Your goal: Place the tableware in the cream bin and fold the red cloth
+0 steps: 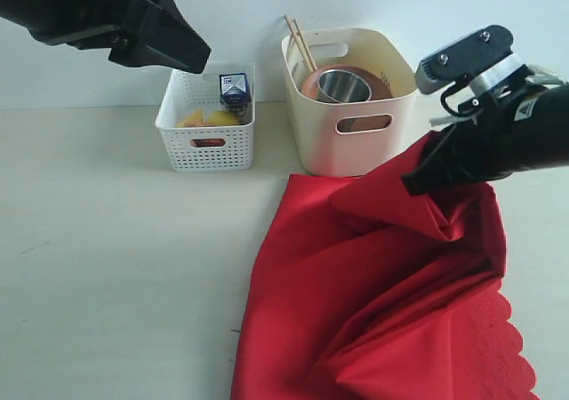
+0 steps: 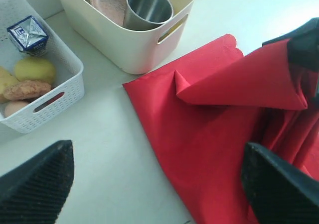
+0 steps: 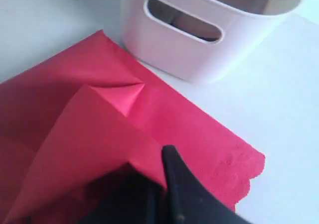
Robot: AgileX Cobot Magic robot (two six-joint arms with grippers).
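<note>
Red cloth: one; cream bin: one cup, two chopsticks.

The cup stands in the bin, perhaps on a plate; basket left, cloth in front.

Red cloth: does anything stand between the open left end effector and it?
Nothing visible does. The left end effector hangs open, raised near the white basket, and only bare table lies between it and the red cloth. The cream bin stands off that path, at the cloth's far edge.
</note>
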